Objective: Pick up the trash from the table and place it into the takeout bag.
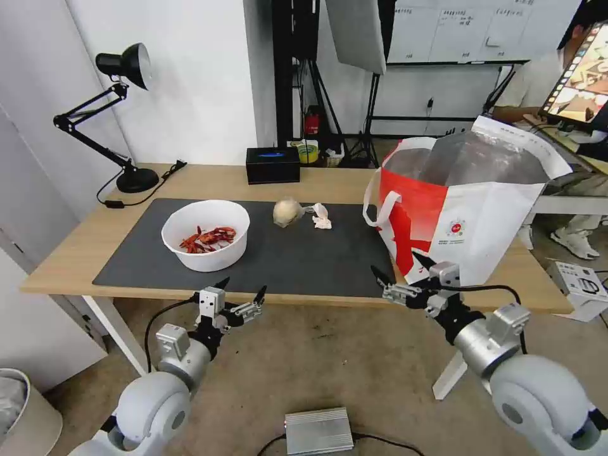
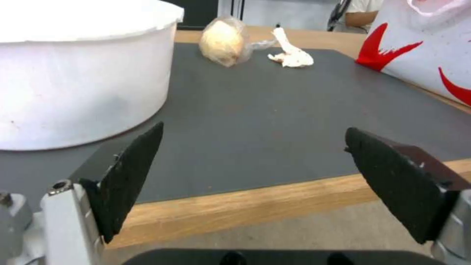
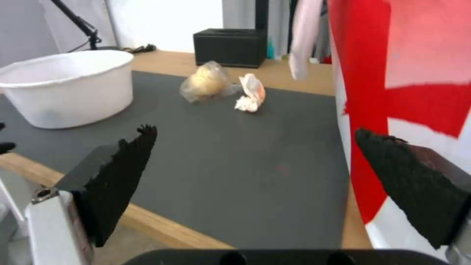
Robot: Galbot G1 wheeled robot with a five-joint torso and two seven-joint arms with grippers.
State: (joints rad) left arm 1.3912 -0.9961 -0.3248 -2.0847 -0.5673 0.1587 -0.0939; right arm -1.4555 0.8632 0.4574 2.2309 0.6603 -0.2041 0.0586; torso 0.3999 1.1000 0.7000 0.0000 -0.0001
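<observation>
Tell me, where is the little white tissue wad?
In the head view the tissue wad lies on the dark mat, just right of the beige ball and left of the takeout bag.

Open mat between bowl and bag; ball and tissue farther back.

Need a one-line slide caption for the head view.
Both grippers, left and right, open at the table edge; bowl, ball and tissue wad on the mat, takeout bag at right.
</observation>
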